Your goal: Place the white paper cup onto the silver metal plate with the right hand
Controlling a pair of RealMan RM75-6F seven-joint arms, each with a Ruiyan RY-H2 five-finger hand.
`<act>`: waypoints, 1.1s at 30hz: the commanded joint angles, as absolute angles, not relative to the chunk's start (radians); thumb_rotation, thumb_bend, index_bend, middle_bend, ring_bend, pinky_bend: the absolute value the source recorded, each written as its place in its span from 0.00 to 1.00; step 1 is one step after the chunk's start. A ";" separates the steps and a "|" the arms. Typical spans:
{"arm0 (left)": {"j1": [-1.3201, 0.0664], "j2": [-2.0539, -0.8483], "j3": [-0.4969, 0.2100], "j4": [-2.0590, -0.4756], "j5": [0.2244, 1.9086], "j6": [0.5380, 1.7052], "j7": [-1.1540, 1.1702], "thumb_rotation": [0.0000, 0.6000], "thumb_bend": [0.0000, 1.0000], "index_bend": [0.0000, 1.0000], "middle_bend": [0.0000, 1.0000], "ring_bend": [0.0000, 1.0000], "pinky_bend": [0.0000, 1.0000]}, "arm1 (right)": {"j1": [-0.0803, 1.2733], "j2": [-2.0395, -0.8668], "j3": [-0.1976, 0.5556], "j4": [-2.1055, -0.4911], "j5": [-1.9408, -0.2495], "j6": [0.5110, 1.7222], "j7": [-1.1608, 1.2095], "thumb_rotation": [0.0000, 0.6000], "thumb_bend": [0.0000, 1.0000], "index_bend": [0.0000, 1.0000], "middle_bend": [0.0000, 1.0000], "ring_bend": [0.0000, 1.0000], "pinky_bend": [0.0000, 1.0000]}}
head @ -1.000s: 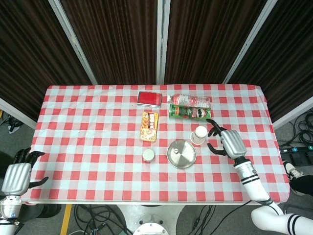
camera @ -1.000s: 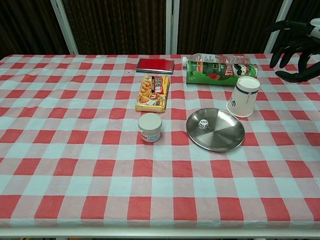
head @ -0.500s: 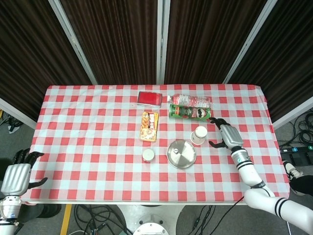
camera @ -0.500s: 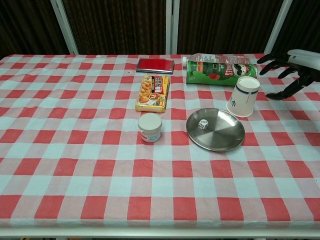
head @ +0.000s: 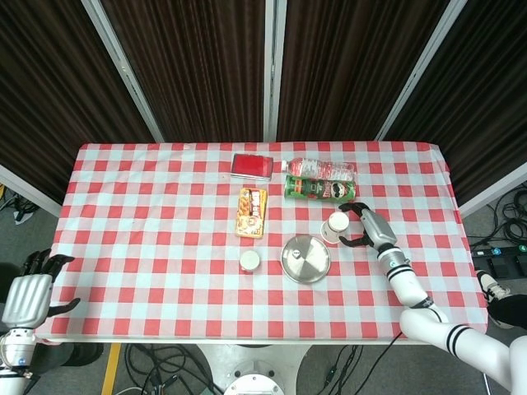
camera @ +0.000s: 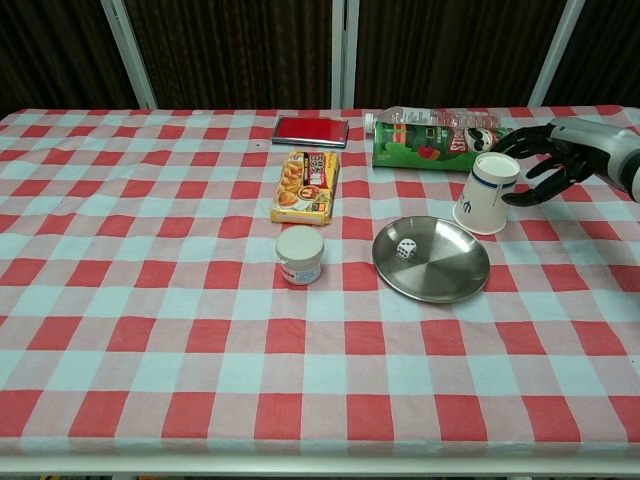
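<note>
At the table's right side, right hand (camera: 560, 160) sits just beside the paper cup (camera: 487, 192), fingers spread around its far side, not clearly gripping. Cup stands upside down on the checkered cloth, next to the metal plate (camera: 431, 258), in front of the green chip can (camera: 440, 146). Left hand (head: 31, 290) hangs off the near-left table edge, fingers spread, empty.
</note>
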State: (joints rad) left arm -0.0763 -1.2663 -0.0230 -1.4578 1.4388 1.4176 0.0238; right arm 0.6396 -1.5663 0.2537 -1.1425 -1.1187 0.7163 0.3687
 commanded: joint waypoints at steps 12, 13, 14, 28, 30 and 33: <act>-0.072 -1.263 -0.022 -1.460 1.435 1.420 0.022 1.00 0.10 0.25 0.23 0.10 0.09 | 0.616 -1.588 0.244 -1.148 -1.304 0.830 0.577 1.00 0.27 0.48 0.30 0.11 0.17; -0.072 -1.263 -0.022 -1.460 1.436 1.420 0.022 1.00 0.10 0.25 0.23 0.10 0.09 | 0.610 -1.574 0.236 -1.173 -1.339 0.856 0.604 1.00 0.27 0.49 0.31 0.11 0.17; -0.072 -1.263 -0.022 -1.460 1.437 1.421 0.022 1.00 0.10 0.25 0.23 0.10 0.09 | 0.607 -1.565 0.229 -1.190 -1.363 0.874 0.621 1.00 0.27 0.49 0.31 0.11 0.17; -0.060 -1.274 -0.017 -1.444 1.430 1.423 0.002 1.00 0.09 0.25 0.23 0.10 0.09 | 0.663 -1.629 0.138 -1.182 -1.463 0.850 0.632 1.00 0.27 0.49 0.31 0.11 0.15; -0.060 -1.276 -0.016 -1.440 1.431 1.424 -0.001 1.00 0.09 0.25 0.23 0.10 0.09 | 0.662 -1.634 0.133 -1.175 -1.461 0.853 0.633 1.00 0.27 0.49 0.31 0.11 0.15; -0.060 -1.279 -0.017 -1.436 1.432 1.424 -0.004 1.00 0.10 0.25 0.23 0.10 0.09 | 0.660 -1.635 0.127 -1.167 -1.458 0.858 0.632 1.00 0.27 0.49 0.31 0.11 0.15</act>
State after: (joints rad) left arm -0.0603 -1.2790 -0.0169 -1.4356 1.4321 1.4233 -0.0038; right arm 0.6603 -1.6345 0.1275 -1.1671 -1.4580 0.8573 0.6322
